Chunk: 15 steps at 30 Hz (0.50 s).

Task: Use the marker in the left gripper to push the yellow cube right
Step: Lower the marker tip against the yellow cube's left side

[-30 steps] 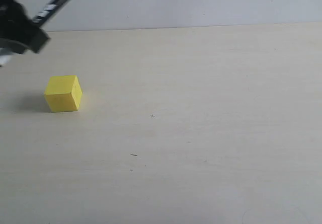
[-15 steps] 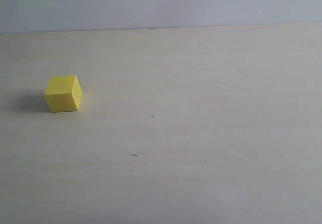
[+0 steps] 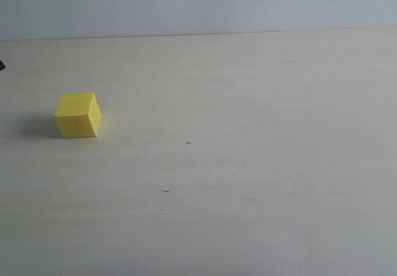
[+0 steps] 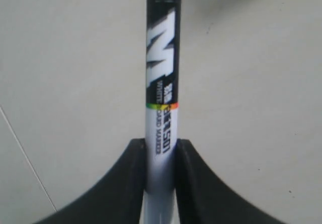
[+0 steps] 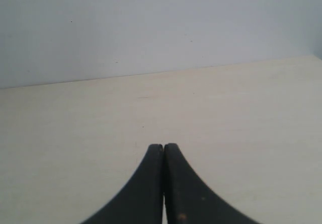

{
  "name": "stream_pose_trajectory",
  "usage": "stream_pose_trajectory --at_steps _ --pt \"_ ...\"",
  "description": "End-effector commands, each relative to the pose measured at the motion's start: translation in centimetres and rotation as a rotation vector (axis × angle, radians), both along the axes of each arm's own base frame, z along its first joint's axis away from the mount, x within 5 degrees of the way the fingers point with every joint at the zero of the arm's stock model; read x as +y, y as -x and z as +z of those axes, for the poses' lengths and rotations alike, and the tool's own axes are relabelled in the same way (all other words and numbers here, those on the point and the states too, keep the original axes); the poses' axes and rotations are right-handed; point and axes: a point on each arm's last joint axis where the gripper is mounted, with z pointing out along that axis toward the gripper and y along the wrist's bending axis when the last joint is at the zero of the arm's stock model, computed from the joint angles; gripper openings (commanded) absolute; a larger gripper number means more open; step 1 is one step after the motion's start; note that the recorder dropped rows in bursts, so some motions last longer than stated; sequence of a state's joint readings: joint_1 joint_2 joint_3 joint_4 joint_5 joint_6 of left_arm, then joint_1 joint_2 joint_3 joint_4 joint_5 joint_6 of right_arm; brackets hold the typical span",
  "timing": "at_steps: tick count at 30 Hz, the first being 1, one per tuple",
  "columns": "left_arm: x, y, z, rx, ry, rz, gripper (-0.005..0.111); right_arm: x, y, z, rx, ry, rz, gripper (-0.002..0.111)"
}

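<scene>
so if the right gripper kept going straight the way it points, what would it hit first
The right gripper has nothing in its path: bare table ahead, then the wall past its far edge. Whether it would skim the table before the wall is unclear.

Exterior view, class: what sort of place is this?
Probably a robot test bench: bare pale table, plain wall, one yellow cube, and the left tool gripping a marker.

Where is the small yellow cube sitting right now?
In the exterior view the small bright yellow cube sits on the left side of the pale tabletop, alone, with nothing touching it.
</scene>
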State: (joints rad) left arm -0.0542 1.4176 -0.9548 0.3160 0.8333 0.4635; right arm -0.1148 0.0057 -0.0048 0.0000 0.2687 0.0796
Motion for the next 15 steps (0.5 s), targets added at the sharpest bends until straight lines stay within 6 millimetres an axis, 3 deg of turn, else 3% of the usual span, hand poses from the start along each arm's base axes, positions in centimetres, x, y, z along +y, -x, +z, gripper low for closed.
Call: stream_pose_trajectory --at_steps 1,10,15 --pt "-0.2 -2.3 -2.5 -0.01 -0.022 -0.118 0.0 0.0 0.0 -0.1 -0.009 0.001 -0.001 0.0" --pt "-0.4 -4.6 -7.4 0.147 -0.179 -0.533 0.0 0.0 0.0 -0.1 -0.009 0.001 -0.001 0.0" --pt "0.9 -6.1 -7.0 0.091 -0.195 -0.532 0.0 0.0 0.0 -0.1 -0.007 0.001 -0.001 0.0"
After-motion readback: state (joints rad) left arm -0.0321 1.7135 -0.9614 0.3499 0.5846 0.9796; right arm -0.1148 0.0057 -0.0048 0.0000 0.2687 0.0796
